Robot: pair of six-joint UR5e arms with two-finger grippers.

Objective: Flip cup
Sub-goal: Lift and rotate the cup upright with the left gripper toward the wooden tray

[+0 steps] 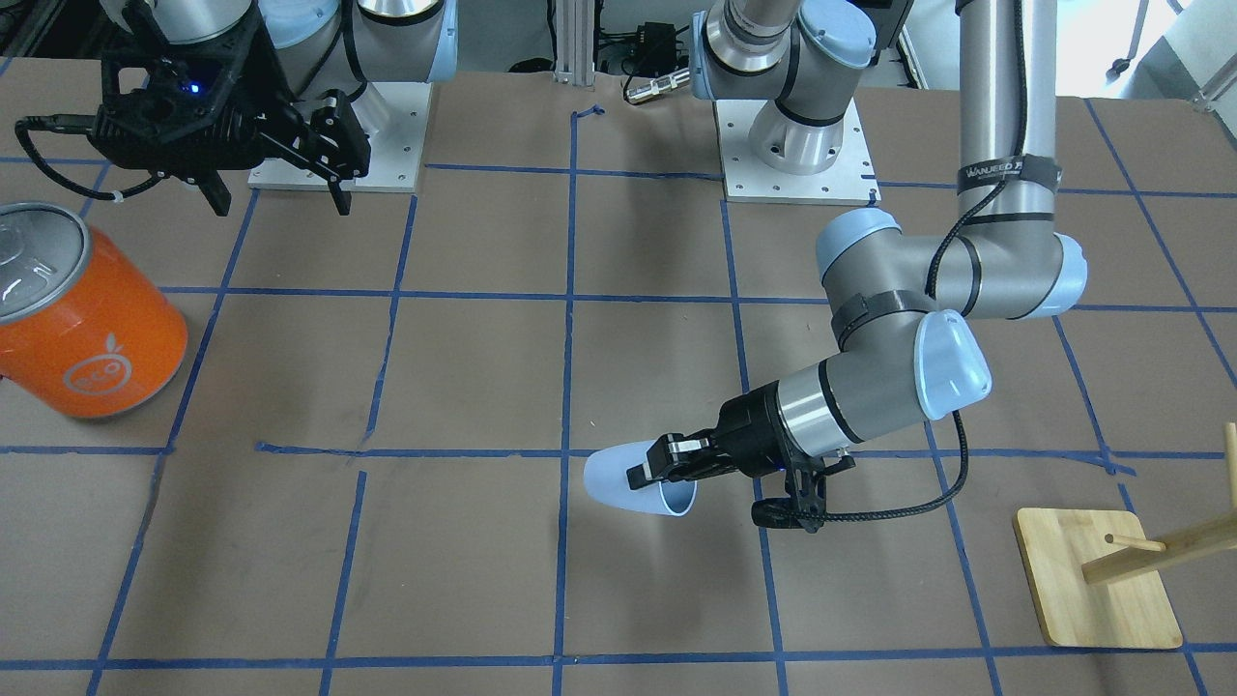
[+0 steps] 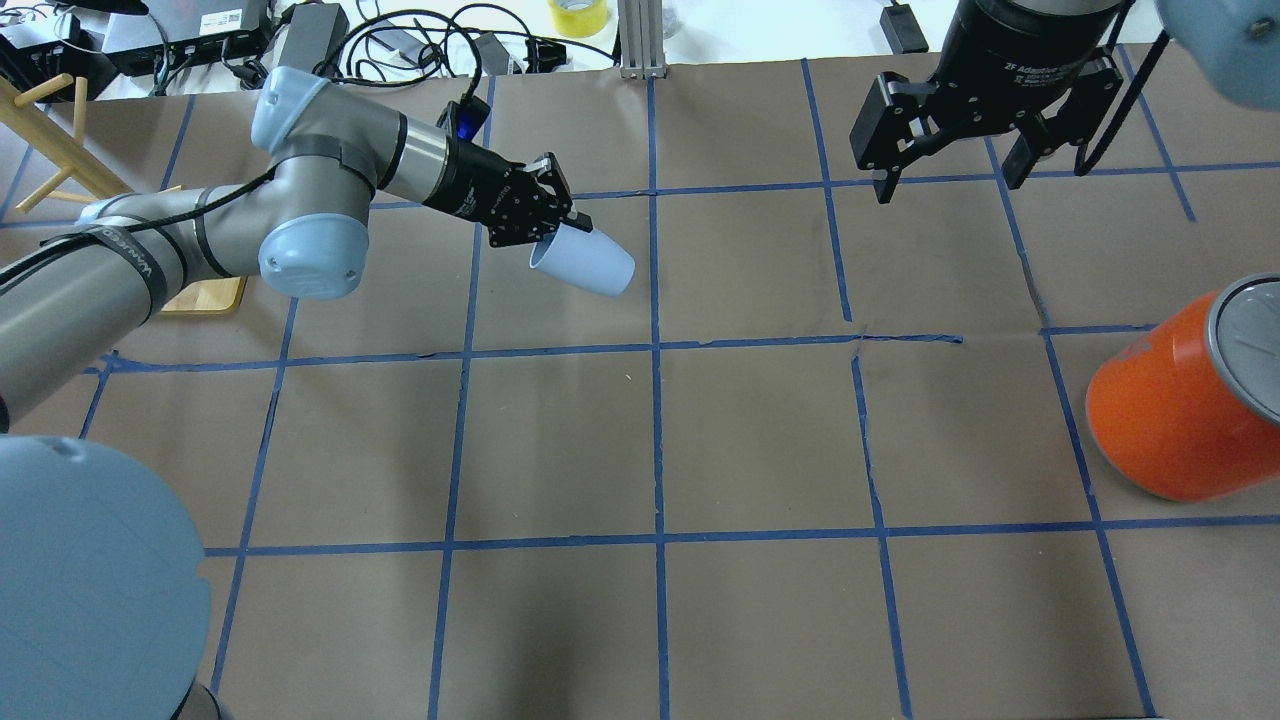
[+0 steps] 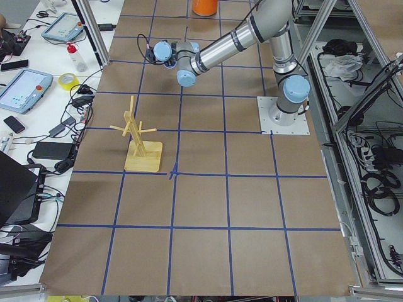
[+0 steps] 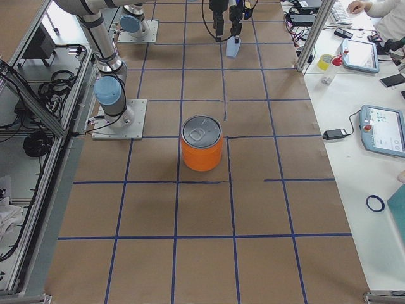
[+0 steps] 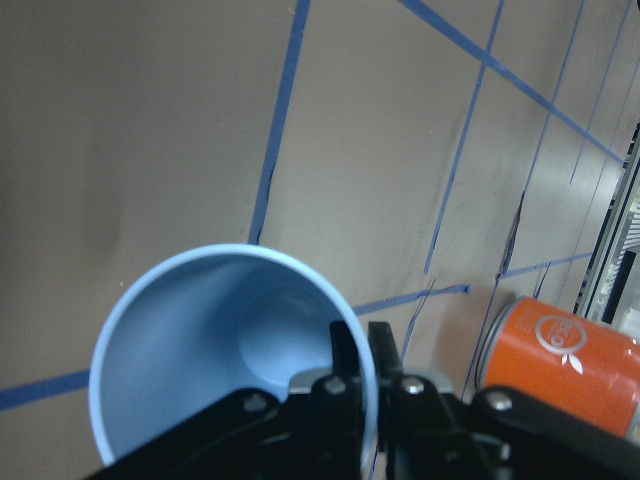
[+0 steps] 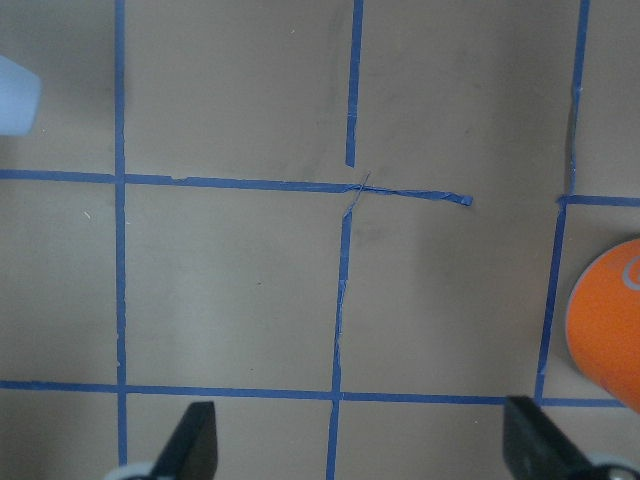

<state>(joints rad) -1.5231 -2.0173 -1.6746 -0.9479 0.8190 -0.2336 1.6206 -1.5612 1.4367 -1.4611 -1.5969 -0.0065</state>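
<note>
Overhead exterior view, left half: left gripper [image 2: 560, 215] closed on rim of cup [image 2: 590, 262], nothing else held. Left wrist view: one finger [image 5: 345, 350] inside the mouth, the other outside the wall. Cup tilted near horizontal, mouth toward the gripper, base pointing away, just beside the central blue tape line [image 2: 655, 300]. Contact with table [image 2: 760, 450]: none. Right gripper [image 2: 945, 180] spread wide, empty, well apart from cup. Orange can [image 2: 1160, 420] upright at right edge.
</note>
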